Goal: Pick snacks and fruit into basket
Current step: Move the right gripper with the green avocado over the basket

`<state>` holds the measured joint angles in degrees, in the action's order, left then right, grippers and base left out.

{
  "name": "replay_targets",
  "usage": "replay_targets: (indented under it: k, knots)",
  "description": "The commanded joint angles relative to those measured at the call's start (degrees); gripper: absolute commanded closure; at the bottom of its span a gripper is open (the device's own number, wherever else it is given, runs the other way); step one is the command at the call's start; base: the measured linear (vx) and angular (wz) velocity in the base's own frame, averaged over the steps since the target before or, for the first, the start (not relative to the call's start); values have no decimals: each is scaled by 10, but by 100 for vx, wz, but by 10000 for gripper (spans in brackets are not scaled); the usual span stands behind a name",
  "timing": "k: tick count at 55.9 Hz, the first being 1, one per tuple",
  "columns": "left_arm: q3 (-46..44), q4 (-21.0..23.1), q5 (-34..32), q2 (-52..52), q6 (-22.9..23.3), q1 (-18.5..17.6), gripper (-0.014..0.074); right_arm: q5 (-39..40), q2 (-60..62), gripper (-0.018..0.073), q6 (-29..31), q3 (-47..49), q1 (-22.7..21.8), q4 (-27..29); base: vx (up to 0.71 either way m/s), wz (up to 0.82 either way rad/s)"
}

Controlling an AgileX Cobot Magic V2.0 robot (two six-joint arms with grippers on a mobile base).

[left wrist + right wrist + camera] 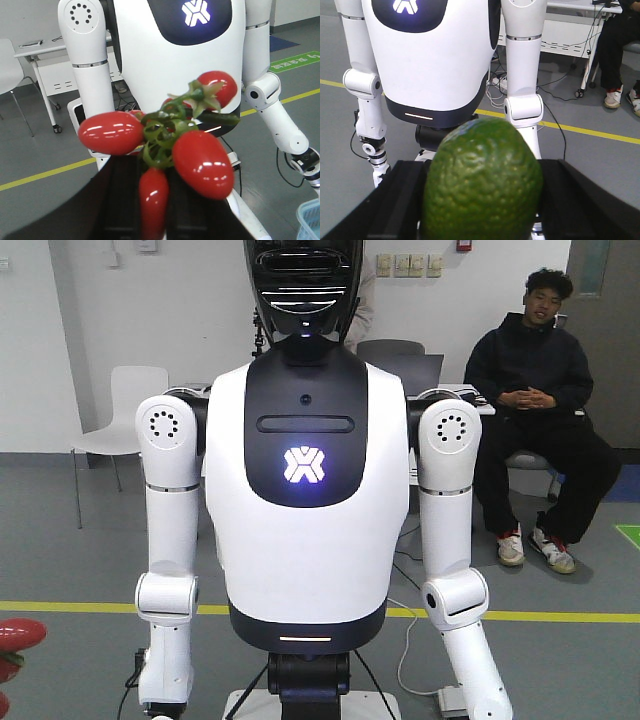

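In the left wrist view my left gripper (154, 197) is shut on a cluster of glossy red tomatoes (202, 162) with a green stem; one tomato sits between the black fingers (120, 200). Part of that red cluster shows at the lower left edge of the front view (14, 638). My right gripper (482, 205) is shut on a bumpy dark green fruit (482, 185) that fills the gap between its black fingers (395, 200). A corner of the light blue basket (311, 220) shows at the lower right of the left wrist view. The snacks are out of view.
A white humanoid robot (305, 500) stands right in front, arms hanging. A person in black (535, 410) sits at the back right beside a table. A white chair (120, 420) stands back left. A yellow line (560, 617) crosses the grey floor.
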<state>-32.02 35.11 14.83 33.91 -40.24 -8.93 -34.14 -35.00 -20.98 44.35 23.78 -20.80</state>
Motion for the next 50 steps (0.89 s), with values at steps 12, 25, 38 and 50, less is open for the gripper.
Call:
replay_targets:
  k: [12,25,38,50]
  knots:
    - [-16,10,-38,1,5,0,605,48,-1,568,3,16,-2,-17,0,0]
    - [-16,10,-38,1,5,0,605,48,-1,568,3,16,-2,-17,0,0]
    - [-16,10,-38,1,5,0,605,48,-1,568,3,16,-2,-17,1,0]
    - [-16,10,-38,1,5,0,605,48,-1,568,3,16,-2,-17,1,1]
